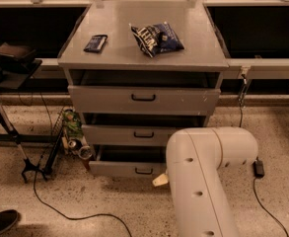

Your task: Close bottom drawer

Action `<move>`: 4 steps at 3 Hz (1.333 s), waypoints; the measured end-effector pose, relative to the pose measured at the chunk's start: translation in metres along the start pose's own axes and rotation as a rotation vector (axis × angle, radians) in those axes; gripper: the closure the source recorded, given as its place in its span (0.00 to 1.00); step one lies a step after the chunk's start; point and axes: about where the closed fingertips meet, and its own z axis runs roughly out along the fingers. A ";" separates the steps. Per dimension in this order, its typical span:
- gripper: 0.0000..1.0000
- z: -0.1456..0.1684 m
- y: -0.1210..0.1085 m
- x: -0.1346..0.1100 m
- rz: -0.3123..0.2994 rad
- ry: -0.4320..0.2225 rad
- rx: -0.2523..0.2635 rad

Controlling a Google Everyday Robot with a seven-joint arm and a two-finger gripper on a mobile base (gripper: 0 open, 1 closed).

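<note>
The grey cabinet (193, 43) has three drawers, all standing a little open. The bottom drawer (114, 168) is the lowest one, with a low narrow front panel and a small black loop handle (144, 171). It is pulled out a short way, and a dark gap shows above its front. My white arm (208, 181) rises from the lower right and covers the drawer's right end. My gripper (160, 180) shows only as a cream tip just right of and below the handle, close to the drawer front; the arm hides the rest.
A blue snack bag (156, 37) and a small dark packet (95, 43) lie on the cabinet top. A wire basket with cans (70, 137) stands at the cabinet's left foot. There are black cables (60, 206), a stand (6, 127), a shoe (1, 222) and a power brick (258, 168).
</note>
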 end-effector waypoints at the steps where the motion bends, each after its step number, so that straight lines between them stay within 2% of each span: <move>1: 0.00 0.010 -0.007 0.021 0.086 0.098 -0.037; 2: 0.00 0.026 -0.004 0.031 0.129 0.170 -0.096; 3: 0.00 0.041 -0.001 0.026 0.134 0.186 -0.156; 4: 0.00 0.051 0.003 0.014 0.115 0.138 -0.190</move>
